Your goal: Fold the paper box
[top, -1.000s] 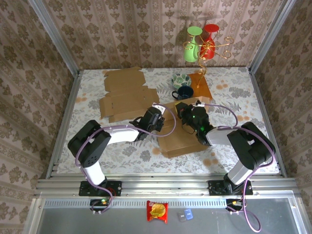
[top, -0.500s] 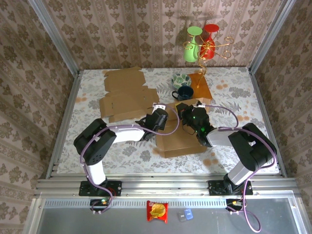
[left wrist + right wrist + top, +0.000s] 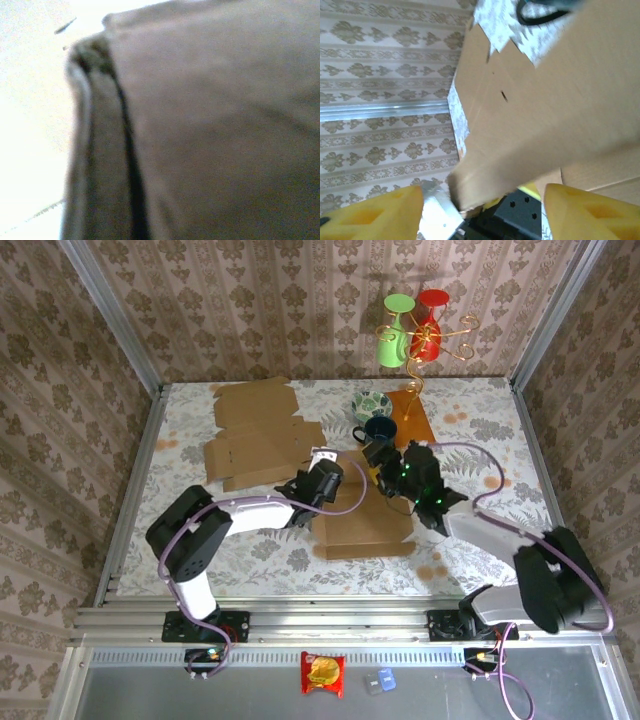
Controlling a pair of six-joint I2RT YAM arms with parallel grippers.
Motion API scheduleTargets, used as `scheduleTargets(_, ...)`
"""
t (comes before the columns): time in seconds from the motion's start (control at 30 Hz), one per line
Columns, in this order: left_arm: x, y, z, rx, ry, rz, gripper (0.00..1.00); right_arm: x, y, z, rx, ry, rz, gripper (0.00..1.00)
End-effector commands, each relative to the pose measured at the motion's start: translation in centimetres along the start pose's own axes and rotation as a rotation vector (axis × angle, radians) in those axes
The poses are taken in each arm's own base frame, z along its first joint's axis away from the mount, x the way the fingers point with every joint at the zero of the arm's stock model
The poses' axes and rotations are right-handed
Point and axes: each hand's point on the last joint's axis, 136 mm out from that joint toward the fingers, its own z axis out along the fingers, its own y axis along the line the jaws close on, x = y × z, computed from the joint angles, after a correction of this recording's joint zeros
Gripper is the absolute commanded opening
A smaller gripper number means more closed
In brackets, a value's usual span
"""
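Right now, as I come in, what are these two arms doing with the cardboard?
Both arms work on the paper box at the middle of the table. The left gripper, shut, sits at its far left corner; whether it pinches cardboard I cannot tell. The right gripper is open, a cardboard flap close before its yellow fingers. The box looks only partly folded.

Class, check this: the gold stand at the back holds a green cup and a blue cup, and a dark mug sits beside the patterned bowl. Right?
Not quite: the gold stand holds a green cup and a red cup, not blue, as the top external view shows. The dark mug does sit beside the patterned bowl.
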Motion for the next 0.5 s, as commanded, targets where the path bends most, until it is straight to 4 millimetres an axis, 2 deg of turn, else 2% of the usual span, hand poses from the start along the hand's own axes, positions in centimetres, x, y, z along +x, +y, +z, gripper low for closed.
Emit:
scheduleTargets(0.0, -3.3, 0.9, -1.4, 0.071, -0.084, 0.007, 0.00, -1.3, 2.5, -3.2, 0.026, 0.028, -0.151, 0.71)
scheduleTargets(0.17, -5.6, 1.7, -2.6, 0.290, -0.093, -0.026, 0.00, -5.4, 7.2, -8.9, -0.033, -0.030, -0.284, 0.74)
scheduleTargets(0.27, -7.0, 2.3, -3.3, 0.407, -0.103, -0.059, 0.00, -8.0, 9.2, -11.8, -0.065, -0.069, -0.324, 0.74)
scheduleTargets(0.37, -8.2, 2.7, -3.9, 0.526, -0.093, -0.101, 0.00, -10.2, 9.8, -13.2, -0.083, -0.079, -0.340, 0.69)
scheduleTargets(0.47, -9.4, 2.8, -4.4, 0.659, -0.092, -0.146, 0.00, -11.5, 10.2, -13.3, -0.129, -0.056, -0.365, 0.61)
